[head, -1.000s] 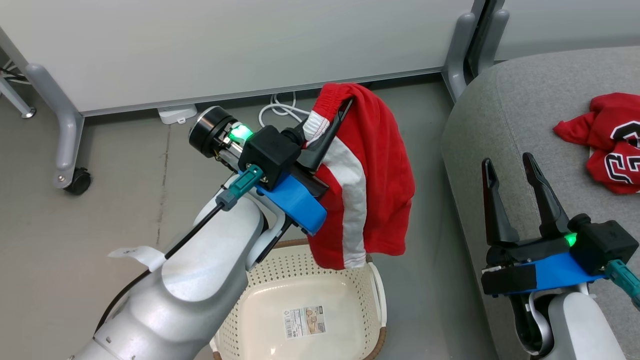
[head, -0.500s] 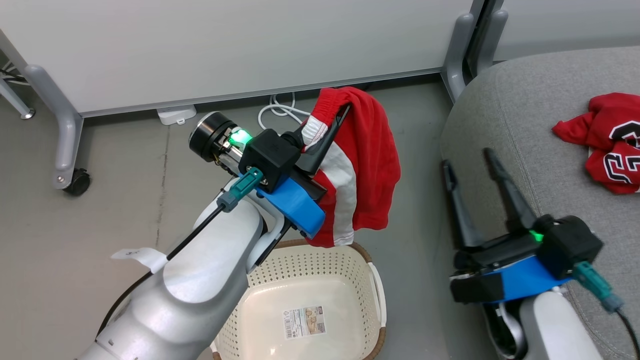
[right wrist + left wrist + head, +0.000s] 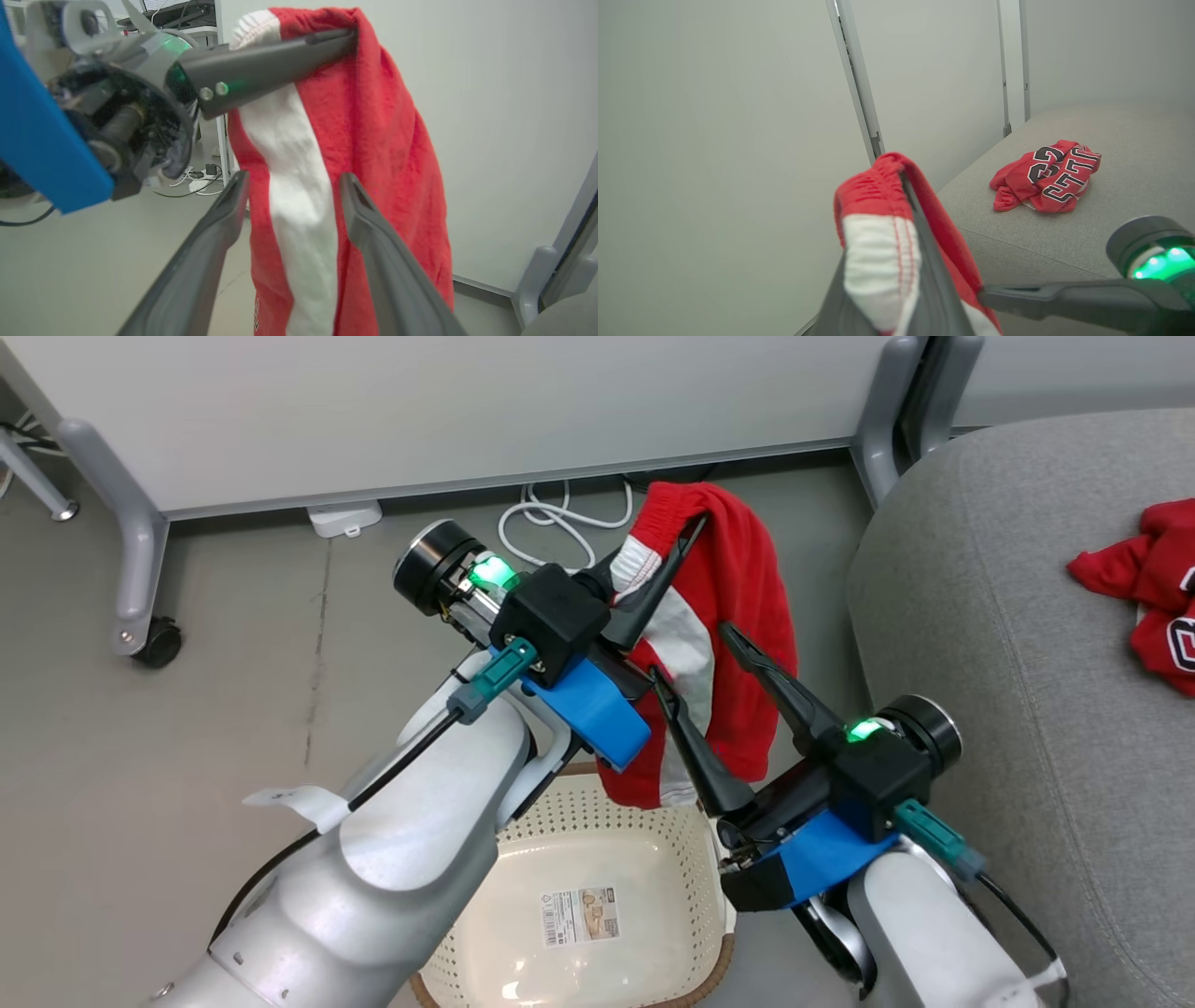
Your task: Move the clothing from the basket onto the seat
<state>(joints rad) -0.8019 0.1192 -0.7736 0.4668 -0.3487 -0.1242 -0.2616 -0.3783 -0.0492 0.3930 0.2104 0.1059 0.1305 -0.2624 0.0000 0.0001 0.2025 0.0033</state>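
**Striped garment aloft, right claw set for a 2nd hold**

The soft red garment w/ broad white stripe [image 3: 747,579] hangs in the air over the cream-white perforated plastic basket w/ brown woven-look rim [image 3: 560,821]. The left gripper [image 3: 686,537] has it by the ribbed waistband, fingers pressed together on the cloth. The rest droops straight down, hem just above the basket's far rim.

The right gripper [image 3: 691,653] is spread wide, one finger either side of the white stripe approx mid-length. It hasn't closed; can't tell if the pads touch fabric.

The red jersey w/ black-and-white numbers [image 3: 1158,588] lies crumpled on the large grey fabric sofa seat [image 3: 1008,616], well apart from both arms.

Handling, my read:
- **Feel:** light, limp, zero stiffness. It'll swing and fold around whatever holds it.
- **Grip:** the knit looks grippy, not slick, and not fragile.
- **Best hold:** the thick waistband, plus a 2nd pinch across the stripe mid-way so the hem doesn't drag on the seat edge.
- **Risk:** the hem could snag the basket rim.
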